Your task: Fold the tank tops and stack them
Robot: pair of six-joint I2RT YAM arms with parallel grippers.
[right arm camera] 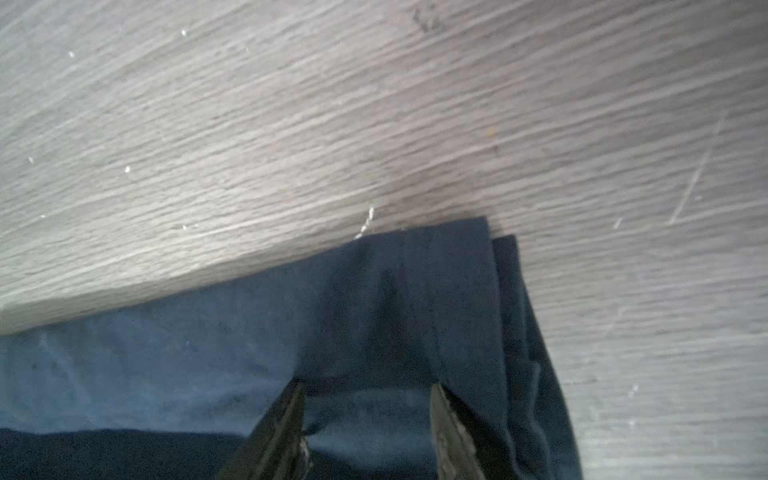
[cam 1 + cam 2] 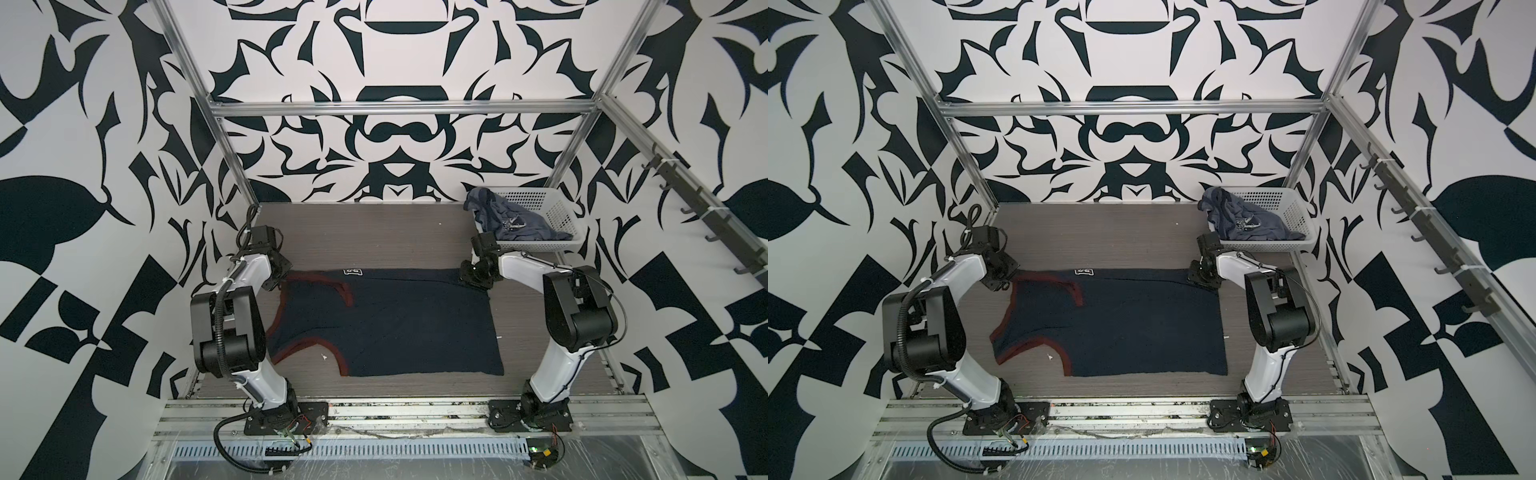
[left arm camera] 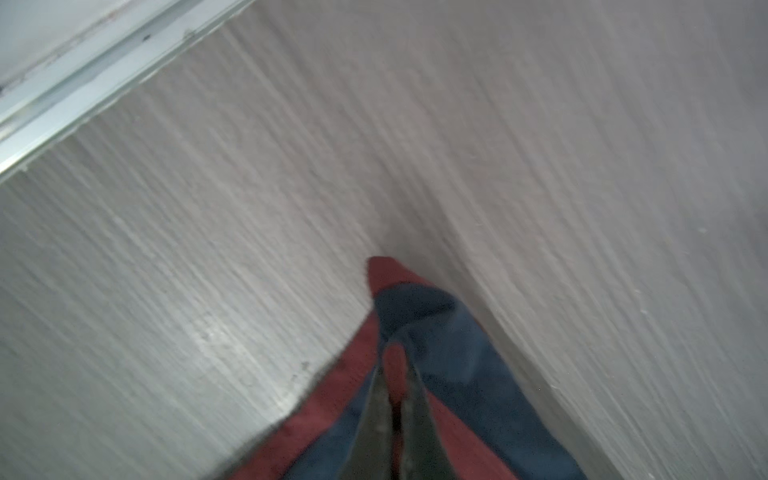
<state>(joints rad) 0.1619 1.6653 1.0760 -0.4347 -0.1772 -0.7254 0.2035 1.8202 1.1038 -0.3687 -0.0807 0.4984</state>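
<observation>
The dark navy tank top (image 2: pixel 395 324) (image 2: pixel 1121 324) with dark-red trim lies flat on the table, straps to the left and hem to the right. My left gripper (image 2: pixel 279 284) (image 2: pixel 1007 284) (image 3: pixel 394 374) is shut on its far shoulder strap (image 3: pixel 440 332), with the red trim pinched between the fingers. My right gripper (image 2: pixel 473 278) (image 2: pixel 1200 276) (image 1: pixel 367 386) stands open at the far hem corner (image 1: pixel 457 270), fingertips down on the cloth. The slate-blue tank top (image 2: pixel 507 220) (image 2: pixel 1246 220) lies crumpled in the basket.
The white perforated basket (image 2: pixel 552 208) (image 2: pixel 1291 203) stands at the back right corner, just behind the right gripper. Metal frame posts and rails (image 2: pixel 399 109) bound the wood-grain table (image 2: pixel 374 237). A rail (image 3: pixel 83 75) runs close to the left gripper.
</observation>
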